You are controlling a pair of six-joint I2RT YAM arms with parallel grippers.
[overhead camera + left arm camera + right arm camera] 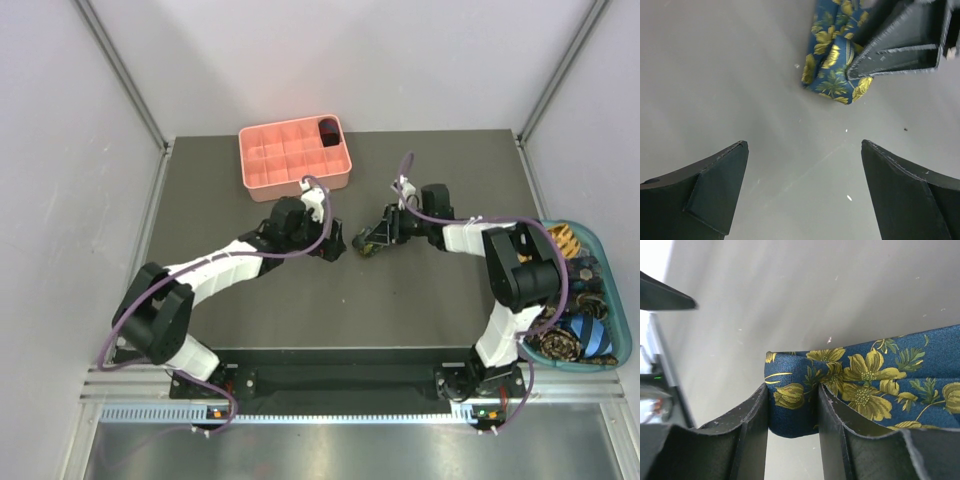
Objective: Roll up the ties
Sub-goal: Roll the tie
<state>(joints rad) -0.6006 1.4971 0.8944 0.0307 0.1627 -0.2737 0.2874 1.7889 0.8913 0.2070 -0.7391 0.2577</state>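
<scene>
A navy tie with yellow flowers (840, 380) lies folded on the grey table, and my right gripper (792, 395) is shut on its folded end. From above, that tie (366, 242) is a small dark bundle at mid-table under the right gripper (372, 241). My left gripper (335, 250) stands just left of it, open, with only bare table between its fingers (720, 175). The left wrist view shows the tie (832, 60) ahead and to the right, pinched by the right fingers (900, 50). More ties (575, 330) are piled in the teal basket (618, 300).
A salmon-pink grid tray (295, 157) sits at the back of the table, with a dark coil (328, 130) in its far right compartment. The teal basket is at the right edge beside the right arm's base. White walls enclose the table on three sides.
</scene>
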